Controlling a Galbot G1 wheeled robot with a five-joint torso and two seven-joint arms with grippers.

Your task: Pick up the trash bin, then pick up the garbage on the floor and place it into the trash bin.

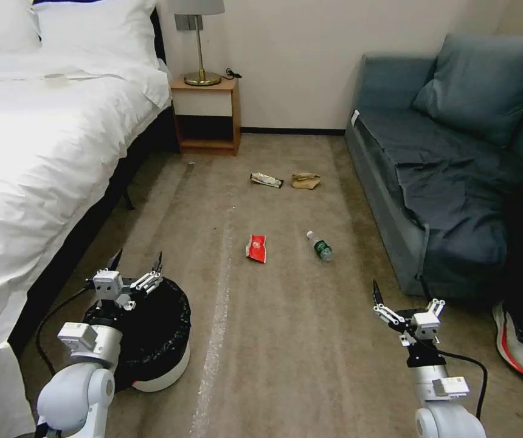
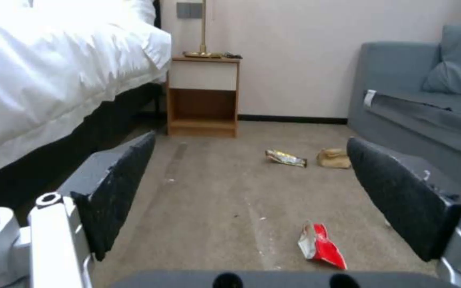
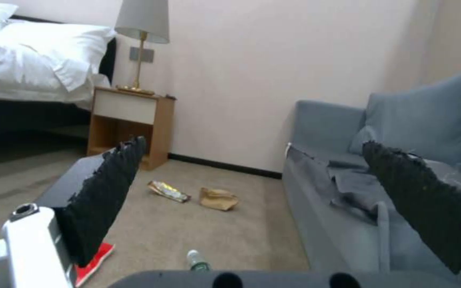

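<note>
The trash bin (image 1: 167,371), white with a black bag over its rim, stands on the carpet at the near left. My left gripper (image 1: 138,258) hovers open over the bin's far rim with nothing between its fingers (image 2: 116,192). My right gripper (image 1: 406,295) hangs open and empty at the near right, beside the sofa. The garbage lies ahead on the floor: a red wrapper (image 1: 256,248) (image 2: 321,246), a clear bottle (image 1: 321,246) (image 3: 197,261), and farther off a silvery-yellow wrapper (image 1: 266,179) (image 2: 285,158) beside a crumpled brown paper bag (image 1: 306,180) (image 3: 218,199).
A white bed (image 1: 42,158) runs along the left and a blue-grey sofa (image 1: 444,170) along the right. A wooden nightstand (image 1: 207,115) with a lamp stands at the far wall. A person's shoe (image 1: 520,350) rests on the floor by the sofa's near end.
</note>
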